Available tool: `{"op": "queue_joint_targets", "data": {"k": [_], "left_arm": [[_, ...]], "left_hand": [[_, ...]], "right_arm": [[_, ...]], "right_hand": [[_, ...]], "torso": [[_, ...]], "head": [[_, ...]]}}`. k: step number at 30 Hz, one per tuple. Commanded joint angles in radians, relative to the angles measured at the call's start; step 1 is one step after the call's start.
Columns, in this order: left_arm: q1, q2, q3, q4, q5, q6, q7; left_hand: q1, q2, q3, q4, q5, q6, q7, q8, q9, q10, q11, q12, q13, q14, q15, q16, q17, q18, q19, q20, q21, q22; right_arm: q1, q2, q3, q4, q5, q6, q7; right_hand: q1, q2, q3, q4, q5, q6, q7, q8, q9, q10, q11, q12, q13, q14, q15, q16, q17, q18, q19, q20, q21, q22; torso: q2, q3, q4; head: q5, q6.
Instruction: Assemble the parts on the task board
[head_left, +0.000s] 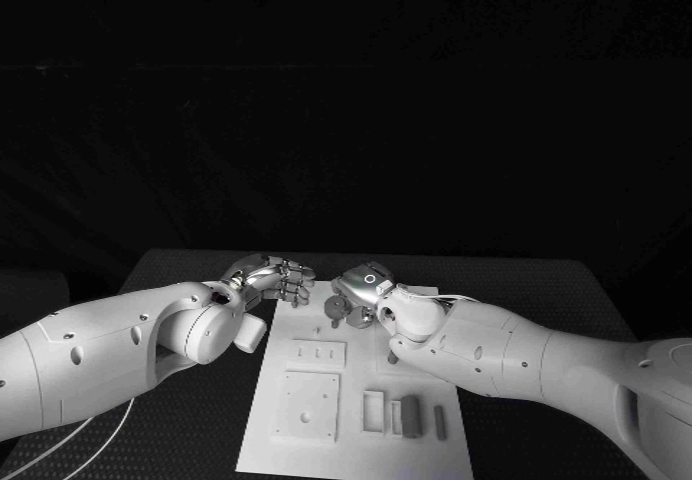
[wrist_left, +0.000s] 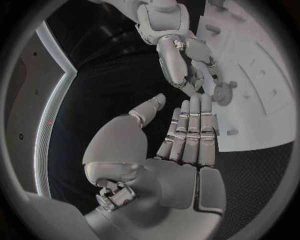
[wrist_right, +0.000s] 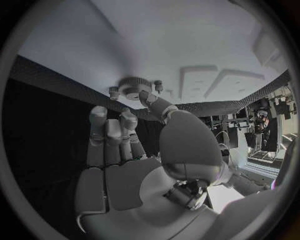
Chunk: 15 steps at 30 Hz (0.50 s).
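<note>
The white task board (head_left: 289, 440) lies in the middle of the table. A round gear (wrist_right: 134, 88) sits on a peg at the board's far end, also seen as the gear (wrist_left: 222, 93). My right hand (head_left: 362, 289) is over that end, and its thumb (wrist_right: 150, 100) touches the gear's rim while its other fingers stay off it. My left hand (head_left: 273, 278) hovers beside the board's far left corner. In the left wrist view the left hand (wrist_left: 181, 145) holds nothing, with its fingers straight and thumb apart.
Several flat rectangular parts (head_left: 410, 415) lie in a row on the board's near right. A square plate (head_left: 309, 405) and a smaller one (head_left: 316, 354) sit on its left half. Short pegs (wrist_right: 114, 92) stand beside the gear. Black table (head_left: 548, 300) surrounds the board.
</note>
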Motion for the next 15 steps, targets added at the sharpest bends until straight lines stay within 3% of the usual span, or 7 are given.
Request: {"op": "queue_joint_targets", "data": {"k": [1, 10, 15], "left_arm": [[0.001, 0.002, 0.001, 0.002, -0.003, 0.011, 0.008], [0.001, 0.001, 0.001, 0.002, -0.003, 0.011, 0.008], [0.001, 0.001, 0.001, 0.002, -0.003, 0.011, 0.009]], "left_hand": [[-0.011, 0.002, 0.000, 0.004, -0.005, -0.006, 0.018, -0.007, 0.001, -0.006, 0.002, -0.007, 0.001, 0.003, 0.004, -0.007, 0.002, 0.019, -0.004, 0.001, -0.005, 0.001], [-0.011, 0.002, 0.000, 0.004, -0.005, -0.007, 0.018, -0.008, 0.002, -0.008, 0.002, -0.008, 0.001, 0.003, 0.004, -0.007, 0.002, 0.019, -0.004, 0.001, -0.005, 0.001], [-0.011, 0.002, -0.001, 0.004, -0.005, -0.007, 0.018, -0.008, 0.002, -0.008, 0.002, -0.009, 0.001, 0.003, 0.004, -0.008, 0.002, 0.019, -0.004, 0.001, -0.005, 0.001]], "right_arm": [[0.000, 0.002, 0.000, -0.001, 0.008, 0.016, 0.008], [0.000, 0.001, 0.000, 0.000, 0.020, 0.029, 0.013], [0.000, -0.006, 0.000, 0.005, 0.027, 0.009, 0.013]], "right_hand": [[0.003, -0.015, 0.005, -0.003, 0.000, 0.006, 0.033, -0.014, -0.006, -0.049, 0.020, -0.006, -0.006, -0.005, 0.008, -0.006, -0.002, 0.023, -0.010, 0.003, -0.006, 0.005], [0.005, -0.023, 0.004, -0.002, 0.000, -0.017, 0.035, -0.025, -0.013, -0.054, 0.023, -0.008, -0.015, -0.010, 0.011, -0.008, -0.004, 0.023, -0.013, 0.007, -0.010, 0.005], [0.005, -0.022, 0.004, -0.001, 0.000, -0.018, 0.035, -0.025, -0.013, -0.055, 0.023, -0.008, -0.016, -0.010, 0.012, -0.008, -0.004, 0.023, -0.013, 0.007, -0.011, 0.005]], "torso": [[0.000, -0.0001, -0.0002], [0.000, 0.0000, -0.0005], [0.000, -0.0001, -0.0002]], "head": [[0.001, 0.000], [0.000, 0.000], [0.000, 0.000]]}}
